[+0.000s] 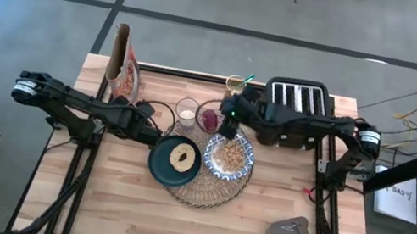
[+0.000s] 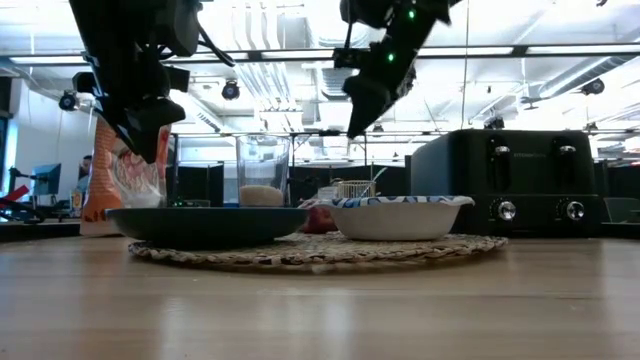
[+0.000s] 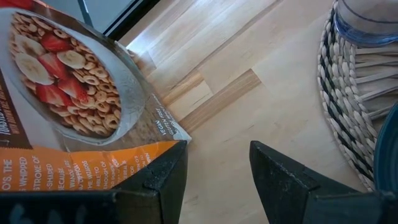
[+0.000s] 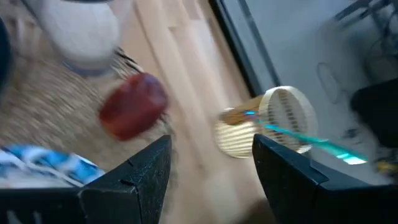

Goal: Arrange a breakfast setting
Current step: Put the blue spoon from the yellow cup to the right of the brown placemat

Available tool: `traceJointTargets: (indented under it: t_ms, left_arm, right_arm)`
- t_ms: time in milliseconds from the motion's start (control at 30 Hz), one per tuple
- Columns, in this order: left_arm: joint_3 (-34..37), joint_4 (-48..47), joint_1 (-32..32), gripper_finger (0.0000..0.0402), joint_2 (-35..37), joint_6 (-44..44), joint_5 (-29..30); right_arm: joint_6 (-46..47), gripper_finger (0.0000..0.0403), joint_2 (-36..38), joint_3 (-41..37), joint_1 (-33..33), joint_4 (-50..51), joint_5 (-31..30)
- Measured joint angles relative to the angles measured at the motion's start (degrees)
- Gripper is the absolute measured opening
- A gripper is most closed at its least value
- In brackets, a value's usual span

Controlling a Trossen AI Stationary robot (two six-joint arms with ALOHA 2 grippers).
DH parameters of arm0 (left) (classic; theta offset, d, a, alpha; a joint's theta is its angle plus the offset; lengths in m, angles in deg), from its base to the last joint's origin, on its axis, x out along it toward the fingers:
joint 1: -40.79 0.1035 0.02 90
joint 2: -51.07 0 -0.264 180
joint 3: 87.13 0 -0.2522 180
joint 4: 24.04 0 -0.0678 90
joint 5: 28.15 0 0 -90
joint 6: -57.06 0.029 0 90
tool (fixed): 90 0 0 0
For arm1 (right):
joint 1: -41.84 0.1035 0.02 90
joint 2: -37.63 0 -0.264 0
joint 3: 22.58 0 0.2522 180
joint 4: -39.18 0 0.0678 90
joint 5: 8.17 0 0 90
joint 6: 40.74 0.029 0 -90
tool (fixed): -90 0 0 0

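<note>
pale wood plank table (image 1: 131,215) matt, woven straw placemat (image 1: 212,193) rough, glossy glazed teal plate (image 1: 159,163), glazed patterned bowl (image 1: 241,164), clear glass (image 2: 262,158), printed card cereal box (image 3: 68,118), black toaster (image 2: 525,180) satin

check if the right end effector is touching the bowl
Apart. The low view shows the right end effector hanging open well above the bowl, with clear background between them.

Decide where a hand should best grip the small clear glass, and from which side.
Grip the small clear glass across its upper wall, coming down from above. It stands upright with straight sides and an open top, and the dark teal plate and blue-and-white patterned bowl crowd its base, so a sideways approach looks tight.
</note>
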Motion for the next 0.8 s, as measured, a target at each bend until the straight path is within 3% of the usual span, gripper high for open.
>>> traceJointTargets:
  t_ms: [267, 567, 800]
  left_arm:
    - [0.0, 0.6, 0.0, 0.0157, 0.0, 0.0, 0.0]
    - [0.0, 0.9, 0.0, 0.0157, 0.0, 0.0, 0.3]
    - [0.0, 1.5, 0.0, 0.0157, 0.0, 0.2, 3.9]
  right_arm:
    - [-13.4, 0.0202, 0.2, 5.5, -6.6, 6.4, 0.2]
    - [-38.6, 0.0176, 0.0, 4.2, -11.7, 6.8, 0.9]
    - [-46.2, 0.0175, -1.5, 4.1, -13.9, 6.3, 0.7]
